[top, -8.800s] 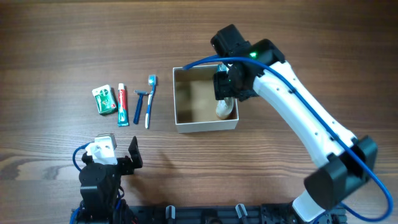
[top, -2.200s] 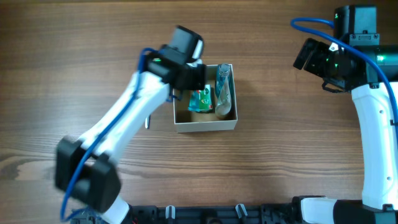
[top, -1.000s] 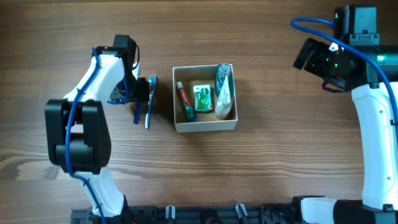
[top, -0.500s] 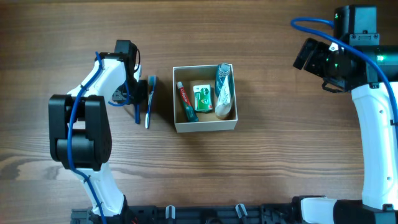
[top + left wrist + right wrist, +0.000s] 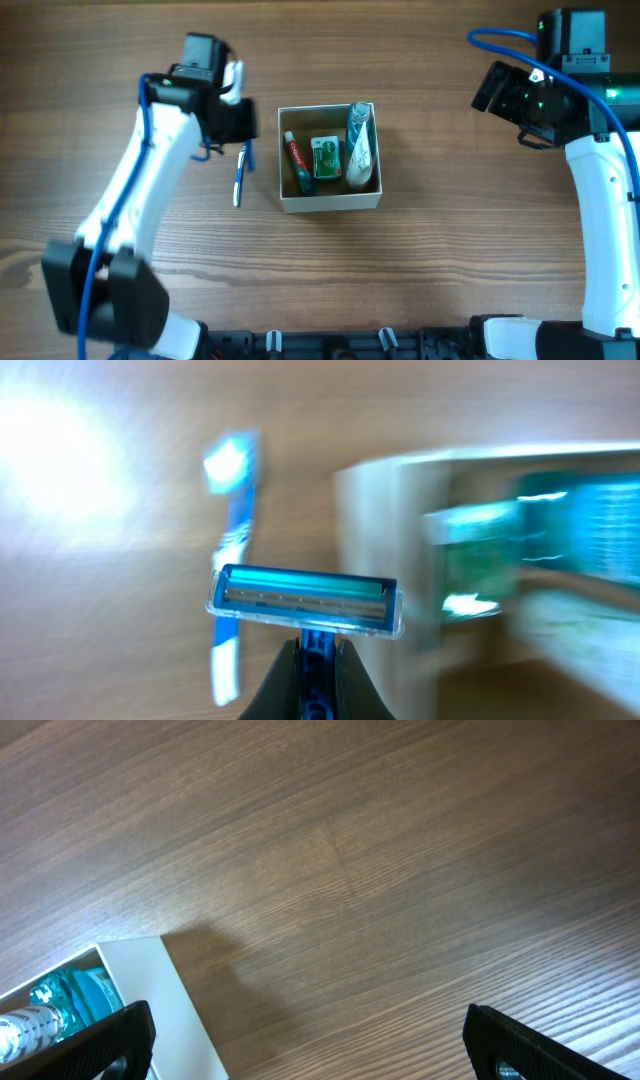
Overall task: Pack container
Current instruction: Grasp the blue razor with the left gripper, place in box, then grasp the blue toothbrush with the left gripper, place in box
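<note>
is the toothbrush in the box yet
No, the toothbrush lies on the table just left of the box, outside its wall.

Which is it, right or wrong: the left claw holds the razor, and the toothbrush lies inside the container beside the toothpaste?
Not quite. The left claw holds the razor, but the toothbrush lies on the table left of the container, not inside beside the toothpaste; the overhead view shows it.

left arm [image 5: 140, 190]: white links, black joints, blue cable | right arm [image 5: 600, 220]: same, green LED [image 5: 540, 98]
</note>
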### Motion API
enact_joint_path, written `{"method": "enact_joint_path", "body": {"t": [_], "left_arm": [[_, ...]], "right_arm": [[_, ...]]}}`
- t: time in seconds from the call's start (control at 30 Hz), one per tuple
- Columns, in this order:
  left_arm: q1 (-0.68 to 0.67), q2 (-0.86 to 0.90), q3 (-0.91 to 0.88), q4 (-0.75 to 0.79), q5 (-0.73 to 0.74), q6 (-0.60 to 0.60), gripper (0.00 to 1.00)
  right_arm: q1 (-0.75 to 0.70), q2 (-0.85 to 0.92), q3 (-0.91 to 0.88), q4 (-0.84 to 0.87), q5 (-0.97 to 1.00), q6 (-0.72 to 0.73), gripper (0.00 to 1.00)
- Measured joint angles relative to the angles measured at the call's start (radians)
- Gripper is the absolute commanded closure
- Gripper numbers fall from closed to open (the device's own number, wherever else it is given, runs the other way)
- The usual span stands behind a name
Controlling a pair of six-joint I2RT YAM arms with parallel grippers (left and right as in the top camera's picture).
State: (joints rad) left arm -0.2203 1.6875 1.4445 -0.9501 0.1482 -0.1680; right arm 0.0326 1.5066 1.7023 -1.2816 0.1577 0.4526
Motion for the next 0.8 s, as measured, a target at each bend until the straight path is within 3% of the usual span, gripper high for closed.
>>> {"method": "enact_joint_path", "body": {"t": [0.13,0.3,0.37,0.4,0.47,0.57,0.8], "left_arm": [[-0.206,0.0,0.011,0.14,0.006,-0.077,0.96],[-0.294,0.157,0.009,0.201,-0.001,-0.172,0.96],[-0.304,0.214,0.003,0.203,-0.001,-0.198,0.87],[-0.305,0.231,0.0,0.201,-0.001,-0.206,0.73],[-0.304,0.244,-0.002,0.198,-0.002,-0.217,0.55],[-0.296,0.225,0.002,0.144,-0.005,-0.235,0.38],[-0.216,0.007,0.076,0.013,-0.019,-0.211,0.24]], "right_arm": [[0.0,0.0,0.0,0.001,0.0,0.0,0.0],[0.0,0.0,0.0,0.0,0.0,0.0,0.0],[0.0,0.0,0.0,0.0,0.0,0.0,0.0],[0.0,0.0,0.0,0.0,0.0,0.0,0.0],[0.0,0.0,0.0,0.0,0.0,0.0,0.0],[0.0,0.0,0.0,0.0,0.0,0.0,0.0],[0.0,0.0,0.0,0.0,0.0,0.0,0.0]]}}
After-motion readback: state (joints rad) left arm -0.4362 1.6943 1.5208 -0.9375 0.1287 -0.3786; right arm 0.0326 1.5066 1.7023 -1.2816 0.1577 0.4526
